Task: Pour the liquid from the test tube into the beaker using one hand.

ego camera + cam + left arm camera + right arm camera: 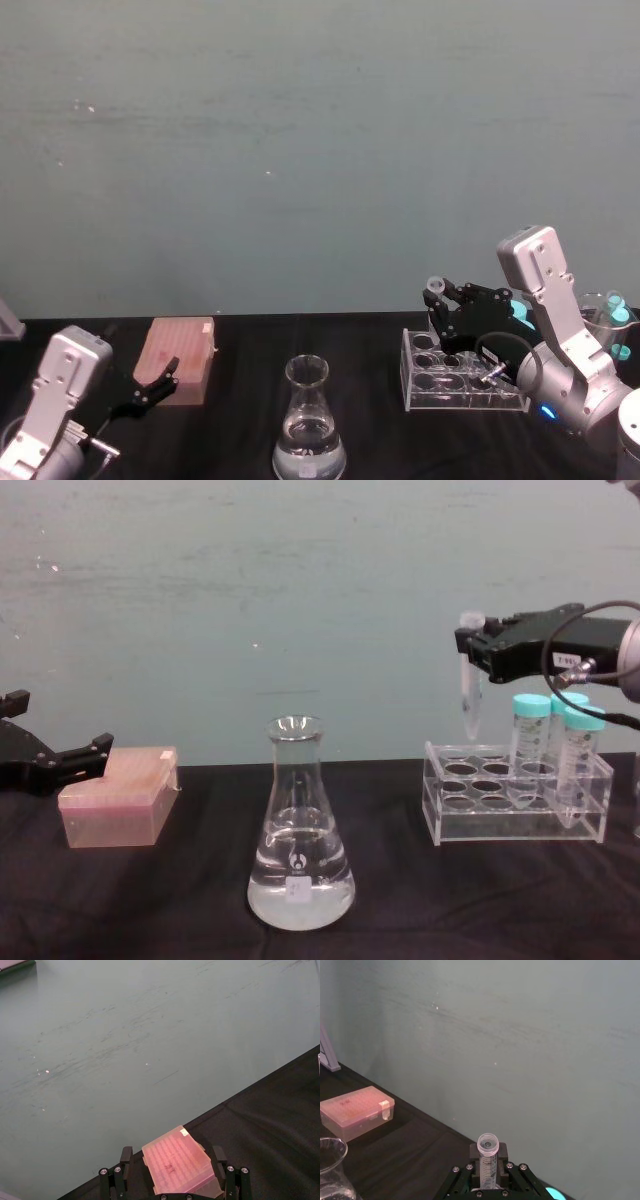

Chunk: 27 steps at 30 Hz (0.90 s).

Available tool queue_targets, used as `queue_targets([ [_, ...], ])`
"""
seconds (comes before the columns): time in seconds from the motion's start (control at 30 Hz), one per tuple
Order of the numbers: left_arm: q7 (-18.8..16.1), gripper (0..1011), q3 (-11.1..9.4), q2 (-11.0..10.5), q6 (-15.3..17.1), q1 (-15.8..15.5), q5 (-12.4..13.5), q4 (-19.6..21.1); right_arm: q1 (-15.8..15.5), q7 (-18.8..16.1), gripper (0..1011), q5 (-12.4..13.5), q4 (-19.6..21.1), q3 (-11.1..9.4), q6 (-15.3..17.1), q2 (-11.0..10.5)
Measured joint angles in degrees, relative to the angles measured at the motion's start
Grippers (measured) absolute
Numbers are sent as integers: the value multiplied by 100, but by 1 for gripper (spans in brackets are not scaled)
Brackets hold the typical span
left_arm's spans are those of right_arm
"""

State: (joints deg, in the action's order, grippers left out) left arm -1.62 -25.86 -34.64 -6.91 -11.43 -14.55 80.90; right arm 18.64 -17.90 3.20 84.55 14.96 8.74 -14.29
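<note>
My right gripper [472, 652] is shut on the test tube [469, 695], a slim clear tube with a flared rim, held upright just above the rack's left end. The gripper [487, 1172] clamps the tube [487, 1152] below its open mouth. I cannot make out liquid inside the tube. The beaker [298, 830], a tall conical flask, stands at the table's front centre with clear liquid [300, 895] across its base. From the head view the tube [435, 288] is to the right of the beaker [309, 420]. My left gripper [158, 385] rests open at the far left.
A clear acrylic rack [515, 815] on the right holds three teal-capped tubes [530, 742]. A pink tip box [118, 802] sits at the left, just ahead of the left gripper. Black cloth covers the table [180, 910], with a grey-green wall behind it.
</note>
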Motion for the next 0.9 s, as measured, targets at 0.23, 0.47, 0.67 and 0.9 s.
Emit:
queue_targets([
  [0.23,0,1000,0,0,0,0,0,0,55,-37,194,165,-129,12,115,-4],
  [0.47,0,1000,0,0,0,0,0,0,127,-36,194,258,-269,52,171,-19],
  [0.67,0,1000,0,0,0,0,0,0,197,-74,194,355,-419,87,156,-26],
  [0.9,0,1000,0,0,0,0,0,0,274,-120,194,463,-586,138,87,-24],
])
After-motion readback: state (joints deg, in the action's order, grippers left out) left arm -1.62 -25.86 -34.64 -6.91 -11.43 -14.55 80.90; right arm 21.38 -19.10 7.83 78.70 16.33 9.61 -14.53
